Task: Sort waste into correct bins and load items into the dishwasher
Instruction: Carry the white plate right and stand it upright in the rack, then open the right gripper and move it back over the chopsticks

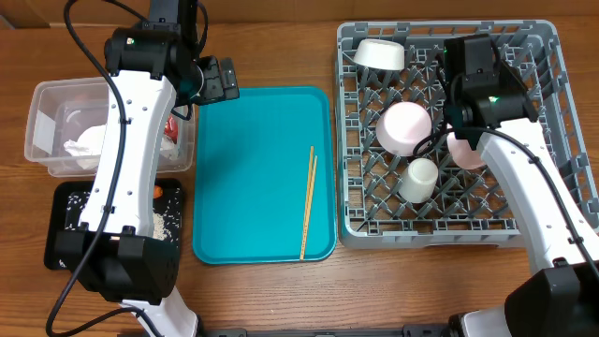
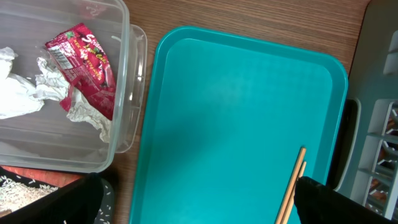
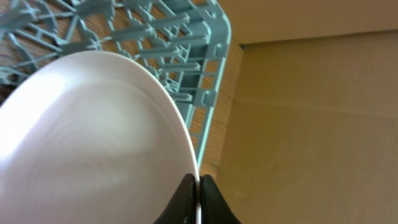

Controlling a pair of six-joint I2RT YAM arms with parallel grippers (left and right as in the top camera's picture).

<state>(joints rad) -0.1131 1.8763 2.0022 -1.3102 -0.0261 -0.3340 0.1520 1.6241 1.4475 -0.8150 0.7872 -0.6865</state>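
The right fingers (image 3: 185,202) are closed tight on the rim of the round pale-pink plate (image 3: 93,137) inside the grey plastic lattice dish rack (image 1: 430,232), and the left fingers (image 2: 336,202) stand wide open, holding nothing, above the 11 o'clock corner of the teal plastic tray (image 2: 236,112).

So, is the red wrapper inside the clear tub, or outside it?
Inside. The left wrist view shows the red wrapper lying within the walls of the clear tub, beside the white tissue.
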